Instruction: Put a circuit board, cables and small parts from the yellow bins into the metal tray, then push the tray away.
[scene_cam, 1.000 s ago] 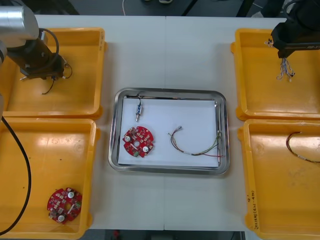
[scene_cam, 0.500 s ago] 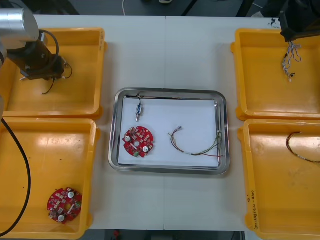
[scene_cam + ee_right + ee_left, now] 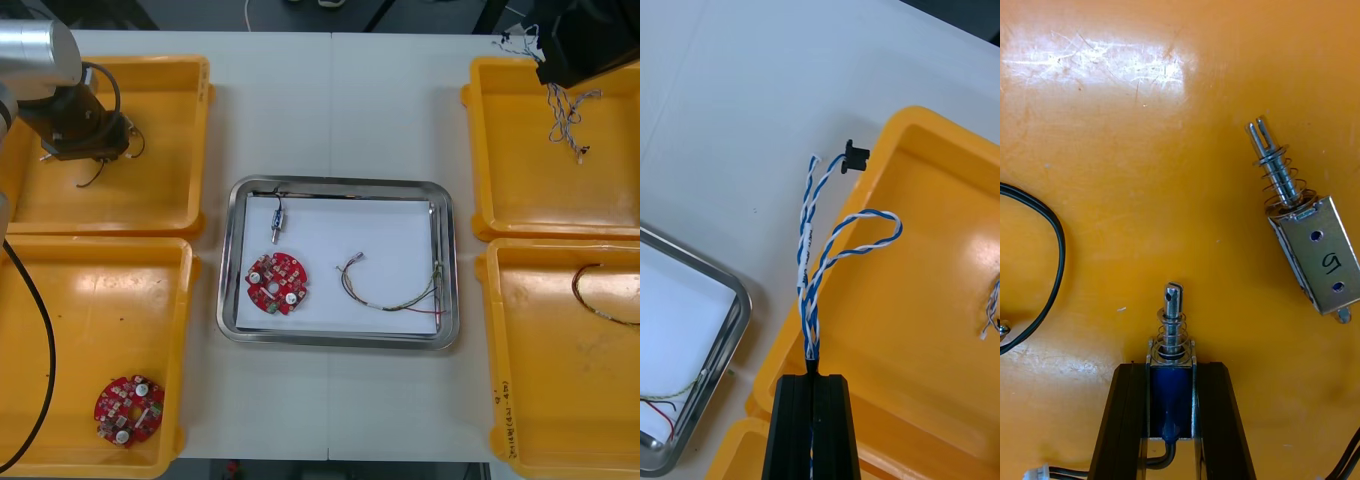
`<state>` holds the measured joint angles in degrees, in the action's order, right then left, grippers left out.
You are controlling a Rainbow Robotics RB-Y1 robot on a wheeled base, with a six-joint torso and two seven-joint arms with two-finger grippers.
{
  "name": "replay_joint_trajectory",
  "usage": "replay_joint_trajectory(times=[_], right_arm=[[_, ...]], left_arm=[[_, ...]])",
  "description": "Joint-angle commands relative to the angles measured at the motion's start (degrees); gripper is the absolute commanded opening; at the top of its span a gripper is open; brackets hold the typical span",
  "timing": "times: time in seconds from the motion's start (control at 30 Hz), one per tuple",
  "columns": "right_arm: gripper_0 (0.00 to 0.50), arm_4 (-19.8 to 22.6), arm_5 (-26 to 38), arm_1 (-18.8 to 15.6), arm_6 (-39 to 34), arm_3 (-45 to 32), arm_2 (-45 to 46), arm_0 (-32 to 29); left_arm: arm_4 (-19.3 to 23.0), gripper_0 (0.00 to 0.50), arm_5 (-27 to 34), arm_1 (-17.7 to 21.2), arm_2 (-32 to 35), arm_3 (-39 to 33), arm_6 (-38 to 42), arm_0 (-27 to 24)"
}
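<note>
My left gripper (image 3: 88, 143) is down in the far left yellow bin (image 3: 160, 200). In the left wrist view it (image 3: 1171, 372) is shut on a small metal part (image 3: 1172, 352) with a blue body and a spring pin, which lies on the bin floor. A second small metal part (image 3: 1301, 229) lies beside it. My right gripper (image 3: 556, 76) hangs above the far right bin (image 3: 520, 190), shut on a twisted blue and white cable (image 3: 814, 247) that dangles from it (image 3: 563, 118). The metal tray (image 3: 340, 338) holds a circuit board (image 3: 277, 283), a small metal part (image 3: 277, 216) and a red and yellow cable (image 3: 390, 297).
A second circuit board (image 3: 128, 408) lies in the near left bin (image 3: 90, 300). A cable (image 3: 603, 300) lies in the near right bin (image 3: 540, 380). A black cable (image 3: 1046, 225) curls on the bin floor near the left fingers. More blue and white cable (image 3: 991, 307) lies in the far right bin.
The left fingers have closed on the small metal part. The right gripper has risen with the blue and white cable, shifting toward the bin's far inner corner.
</note>
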<state>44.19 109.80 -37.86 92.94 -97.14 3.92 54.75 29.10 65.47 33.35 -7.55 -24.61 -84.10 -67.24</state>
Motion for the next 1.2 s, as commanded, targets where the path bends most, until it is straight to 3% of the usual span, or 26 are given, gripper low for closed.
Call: replay_joint_trajectory(times=[0.03,0.5,0.9,1.2], right_arm=[[0.000,3.7,0.2,-2.9,1.6,-5.1,-3.7,-0.5],[0.000,11.3,0.2,-4.2,6.5,-11.4,-16.4,-1.1],[0.000,11.7,-3.8,-1.3,23.6,-9.5,-20.9,-1.0],[0.000,7.1,-7.8,1.2,26.9,-9.0,-26.5,-1.1]], left_arm=[[0.8,0.000,2.0,0.7,-0.3,-1.9,-6.4,0.5],[0.2,0.000,17.6,6.1,2.5,-12.8,-2.7,0.5],[0.0,0.000,30.1,7.5,3.4,-24.0,1.5,0.6],[1.2,0.000,37.9,6.9,3.3,-33.0,3.6,0.9]])
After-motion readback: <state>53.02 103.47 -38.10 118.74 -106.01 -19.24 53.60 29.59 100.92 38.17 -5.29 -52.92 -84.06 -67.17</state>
